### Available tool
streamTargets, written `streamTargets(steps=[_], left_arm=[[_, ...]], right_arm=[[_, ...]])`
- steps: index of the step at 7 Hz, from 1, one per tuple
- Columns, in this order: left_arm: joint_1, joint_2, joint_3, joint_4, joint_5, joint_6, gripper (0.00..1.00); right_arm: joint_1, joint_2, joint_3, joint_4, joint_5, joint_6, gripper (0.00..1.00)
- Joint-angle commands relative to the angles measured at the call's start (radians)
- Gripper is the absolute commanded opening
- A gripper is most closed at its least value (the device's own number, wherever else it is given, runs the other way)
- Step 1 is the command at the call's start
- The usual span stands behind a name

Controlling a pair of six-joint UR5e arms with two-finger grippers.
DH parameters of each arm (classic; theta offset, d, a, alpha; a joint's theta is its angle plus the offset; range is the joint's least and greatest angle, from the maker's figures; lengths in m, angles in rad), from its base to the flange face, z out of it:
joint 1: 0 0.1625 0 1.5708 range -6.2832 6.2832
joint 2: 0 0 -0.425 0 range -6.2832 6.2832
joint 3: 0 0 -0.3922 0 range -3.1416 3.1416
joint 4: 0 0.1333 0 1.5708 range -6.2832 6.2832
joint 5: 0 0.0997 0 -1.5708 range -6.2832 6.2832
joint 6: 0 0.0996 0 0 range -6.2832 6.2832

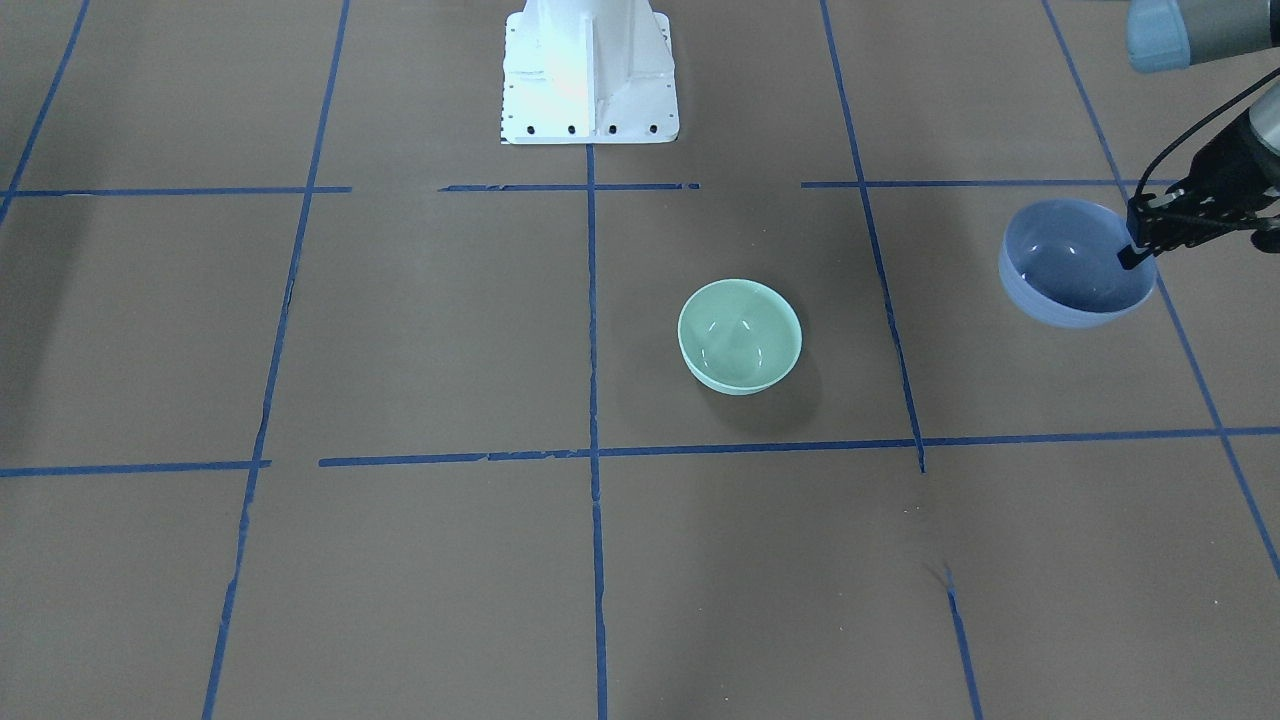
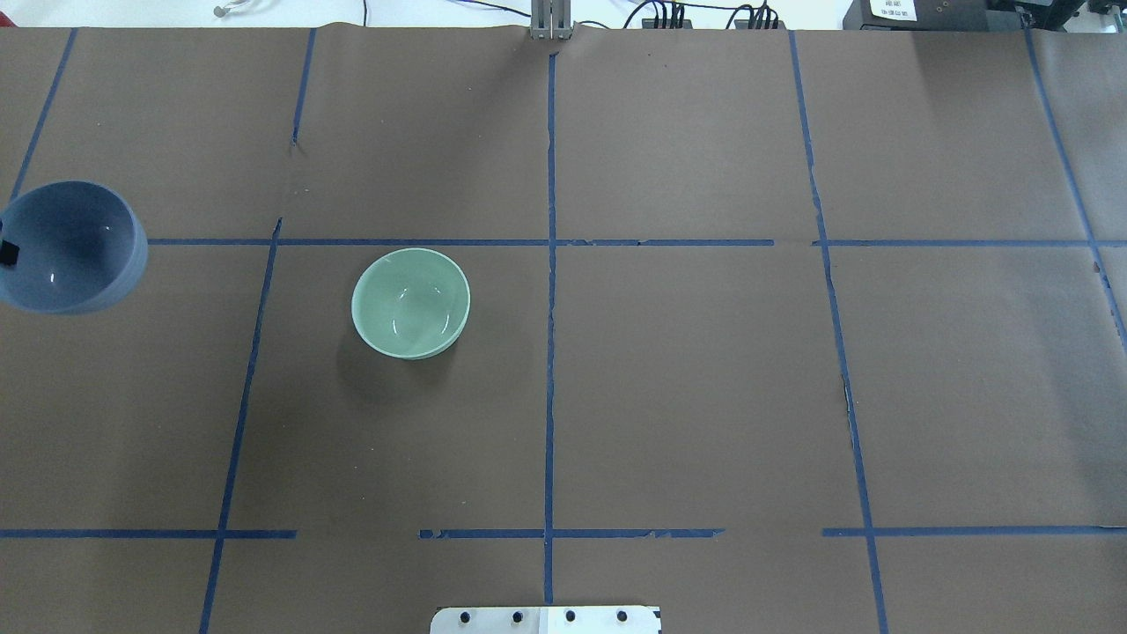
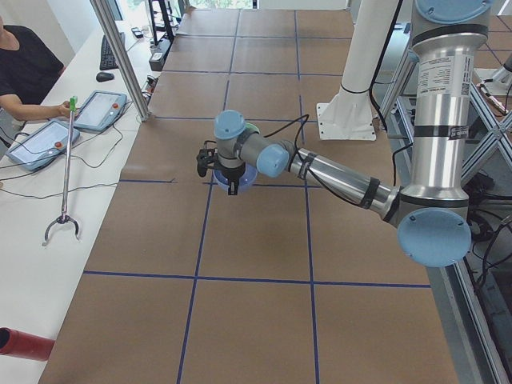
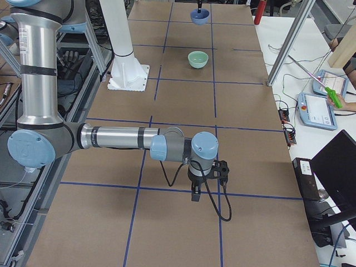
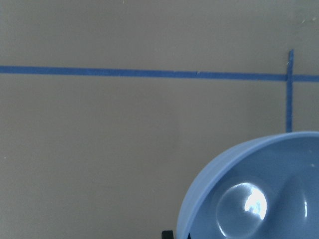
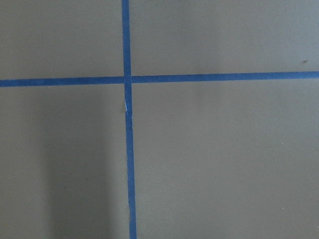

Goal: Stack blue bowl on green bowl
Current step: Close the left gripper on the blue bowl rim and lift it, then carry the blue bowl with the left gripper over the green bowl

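Bowl-stacking at the carry stage: the robot's left gripper (image 1: 1136,252), jaws clamped on the rim of a round, glossy, periwinkle-blue bowl (image 1: 1070,265), holds it tilted over the brown paper-covered table (image 1: 400,330), apparently lifted clear of the surface. One black finger shows inside the wall; the other is hidden behind it. A round, glossy, mint-green bowl (image 1: 740,335) sits upright and open on the table, well apart from the blue bowl, with a blue tape line (image 1: 880,280) running between them.

The step in hand looks to be the carry across to the green bowl. Done well, it calls for travel high enough that the blue bowl's hanging underside clears the green rim, then centring over the green bowl's mouth before any descent. Because the blue bowl hangs from one side of its rim, it probably needs levelling, or a low edge set in first, so that it nests rather than knocks the green bowl aside. A slow drop and a late release would suit two glossy, like-sized bowls.

The right gripper (image 4: 197,192) hangs over bare table far from both bowls; whether its jaws are apart or together cannot be told.
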Motion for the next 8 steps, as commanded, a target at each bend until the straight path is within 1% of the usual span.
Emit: streamTargets(steps=[1,2,3,4,5,6,7,8], left_arm=[[-0.062,-0.203,-0.097,0.357,-0.005,0.02,0.0],[-0.013,-0.22,-0.101,0.353,-0.057,-0.04,0.0],[0.086,-0.271,-0.101,0.314,-0.076,-0.194,0.0],[0.194,-0.3,-0.098,0.213,-0.071,-0.383,0.0],[0.289,-0.308,-0.08,0.071,-0.067,-0.543,0.0],[0.366,-0.331,-0.009,-0.035,-0.047,-0.634,0.0],[0.424,-0.367,0.074,-0.103,0.035,-0.67,0.0],[0.445,-0.366,0.134,-0.169,0.051,-0.672,0.0]], right_arm=[[0.0,0.0,0.0,0.0,0.0,0.0,1.0],[0.0,0.0,0.0,0.0,0.0,0.0,1.0],[0.0,0.0,0.0,0.0,0.0,0.0,1.0],[0.0,0.0,0.0,0.0,0.0,0.0,1.0],[0.0,0.0,0.0,0.0,0.0,0.0,1.0],[0.001,0.0,0.0,0.0,0.0,0.0,1.0],[0.0,0.0,0.0,0.0,0.0,0.0,1.0],[0.001,0.0,0.0,0.0,0.0,0.0,1.0]])
